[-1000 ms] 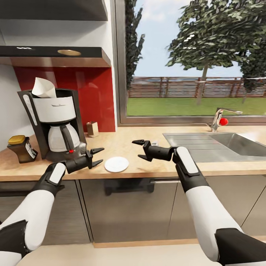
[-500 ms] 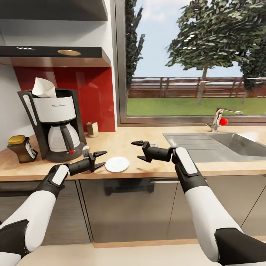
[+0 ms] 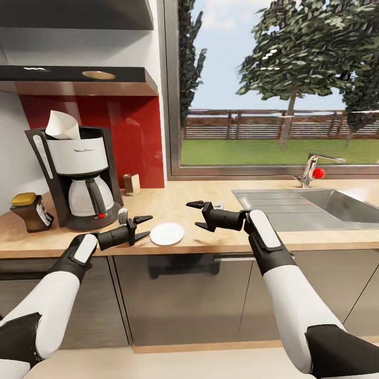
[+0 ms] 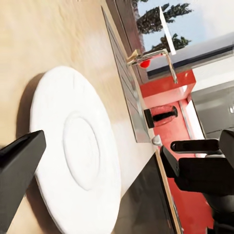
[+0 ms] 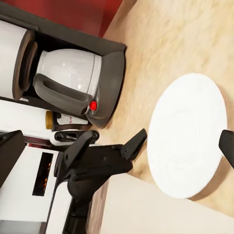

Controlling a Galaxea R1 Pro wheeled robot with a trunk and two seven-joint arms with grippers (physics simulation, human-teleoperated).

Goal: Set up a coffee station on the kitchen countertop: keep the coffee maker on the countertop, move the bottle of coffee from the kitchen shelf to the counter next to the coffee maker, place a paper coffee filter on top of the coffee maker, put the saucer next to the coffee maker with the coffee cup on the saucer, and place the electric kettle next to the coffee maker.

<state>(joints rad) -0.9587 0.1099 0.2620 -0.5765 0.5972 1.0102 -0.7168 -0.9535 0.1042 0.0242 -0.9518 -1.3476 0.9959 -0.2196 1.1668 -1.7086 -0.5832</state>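
Note:
The black and white coffee maker (image 3: 73, 176) stands on the countertop (image 3: 173, 202) at the left, with a white paper filter (image 3: 62, 125) on its top. The dark coffee bottle (image 3: 31, 212) with a yellow cap stands just left of it. A white saucer (image 3: 167, 233) lies bare near the counter's front edge, right of the coffee maker. My left gripper (image 3: 149, 226) is open, its tips just left of the saucer (image 4: 78, 151). My right gripper (image 3: 191, 215) is open too, hanging just right of the saucer (image 5: 187, 134) and slightly above it. The two grippers face each other across it.
A steel sink (image 3: 326, 205) with a faucet (image 3: 310, 171) is set into the counter at the right, under a big window. A small brown box (image 3: 131, 184) stands against the red backsplash (image 3: 131, 137). A dark hood (image 3: 79, 79) hangs above the coffee maker. Cabinet fronts run below.
My left gripper has drawn away from the coffee maker's base, moving right toward the saucer and turning slightly. The right gripper has edged a little left. The saucer stays put.

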